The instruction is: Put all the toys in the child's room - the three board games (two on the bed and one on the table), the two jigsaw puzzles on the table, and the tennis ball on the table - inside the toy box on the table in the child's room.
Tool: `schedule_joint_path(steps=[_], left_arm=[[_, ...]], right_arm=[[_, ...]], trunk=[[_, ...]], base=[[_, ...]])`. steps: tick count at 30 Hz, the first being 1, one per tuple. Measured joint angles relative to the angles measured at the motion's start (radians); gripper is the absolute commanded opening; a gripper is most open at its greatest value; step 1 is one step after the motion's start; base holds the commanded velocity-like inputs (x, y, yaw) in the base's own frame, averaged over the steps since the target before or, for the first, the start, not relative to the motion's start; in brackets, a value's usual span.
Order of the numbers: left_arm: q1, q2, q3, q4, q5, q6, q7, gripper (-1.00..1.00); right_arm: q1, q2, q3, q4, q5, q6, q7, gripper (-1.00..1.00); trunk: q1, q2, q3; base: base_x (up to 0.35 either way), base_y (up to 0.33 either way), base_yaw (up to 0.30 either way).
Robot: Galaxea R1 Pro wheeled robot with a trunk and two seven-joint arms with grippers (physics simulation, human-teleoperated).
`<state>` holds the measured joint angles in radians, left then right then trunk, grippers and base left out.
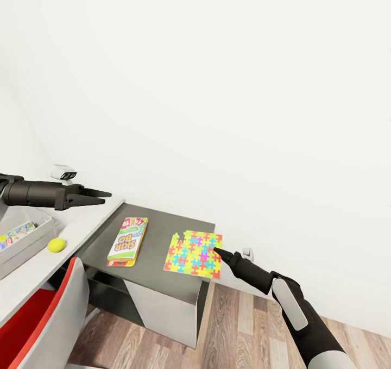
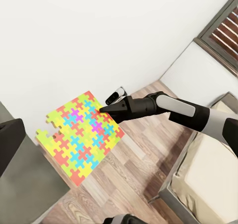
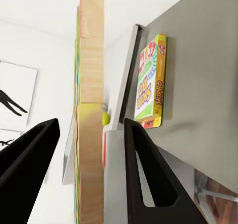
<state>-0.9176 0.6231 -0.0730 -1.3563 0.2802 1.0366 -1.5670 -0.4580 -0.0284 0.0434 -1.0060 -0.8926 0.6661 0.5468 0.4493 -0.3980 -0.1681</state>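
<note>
Right gripper (image 1: 217,248) at the puzzle's (image 1: 194,254) edge, fingers spread either side of it, not closed.
The puzzle is tilted up off the dark cabinet (image 1: 163,233), beside a game box (image 1: 127,241). Left gripper (image 1: 100,196) hangs released over the table (image 1: 81,233); ball (image 1: 56,244) sits by the bin (image 1: 32,241).

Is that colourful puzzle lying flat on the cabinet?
No. The jigsaw puzzle tilts, one edge off the dark cabinet, its edge between the right end effector fingers.
</note>
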Motion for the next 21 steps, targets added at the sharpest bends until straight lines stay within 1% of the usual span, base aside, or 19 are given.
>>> schedule_joint_path(steps=[15, 17, 21], left_arm=[[0.000, 0.001, 0.001, 0.000, 0.001, 0.000, 0.000, 1.00], [0.000, 0.003, 0.001, 0.000, 0.002, 0.000, 0.000, 1.00], [0.000, 0.017, 0.003, 0.000, 0.008, 0.000, 0.000, 1.00]], right_arm=[[0.000, 0.000, 0.002, 0.000, 0.001, 0.000, 0.000, -1.00], [0.000, 0.000, 0.002, 0.000, 0.001, 0.000, 0.000, -1.00], [0.000, 0.000, 0.003, 0.001, 0.003, 0.000, -0.001, -1.00]], trunk=[[0.000, 0.000, 0.025], [0.000, 0.000, 0.028], [0.000, 0.000, 0.035]], base=[[0.000, 0.000, 0.000], [0.000, 0.000, 0.000], [0.000, 0.000, 0.000]])
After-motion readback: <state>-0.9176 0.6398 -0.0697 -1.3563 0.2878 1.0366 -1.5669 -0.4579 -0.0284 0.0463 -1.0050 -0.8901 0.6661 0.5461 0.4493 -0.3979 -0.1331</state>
